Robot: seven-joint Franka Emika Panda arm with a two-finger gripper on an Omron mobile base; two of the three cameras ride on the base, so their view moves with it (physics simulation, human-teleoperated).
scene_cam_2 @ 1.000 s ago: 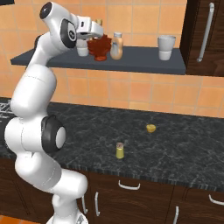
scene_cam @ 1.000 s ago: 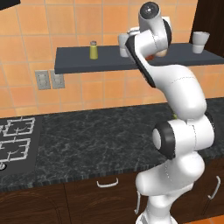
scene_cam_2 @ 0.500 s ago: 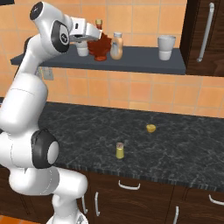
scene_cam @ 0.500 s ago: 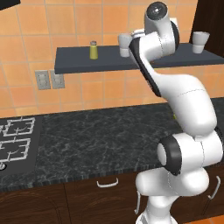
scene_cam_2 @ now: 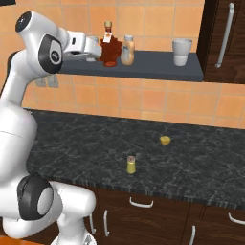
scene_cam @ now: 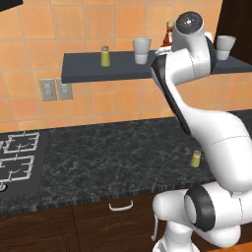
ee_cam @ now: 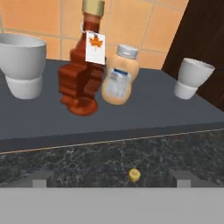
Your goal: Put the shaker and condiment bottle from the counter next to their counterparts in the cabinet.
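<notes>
Left base view is looking forward and down from behind the arm's left, taking in the surface (scene_cam: 113, 147) and the cabinet (scene_cam: 98, 73) above. Right base view is facing the same stretch from the other side. Both are sharing the shaker (scene_cam: 196, 158) and the cabinet. Hand view is sitting close, level with the cabinet, facing the condiment bottle (ee_cam: 84, 65) against the tiles.

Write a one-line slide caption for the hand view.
Dark red condiment bottle stands on the cabinet shelf beside the pale orange bottle, between two white cups.
</notes>
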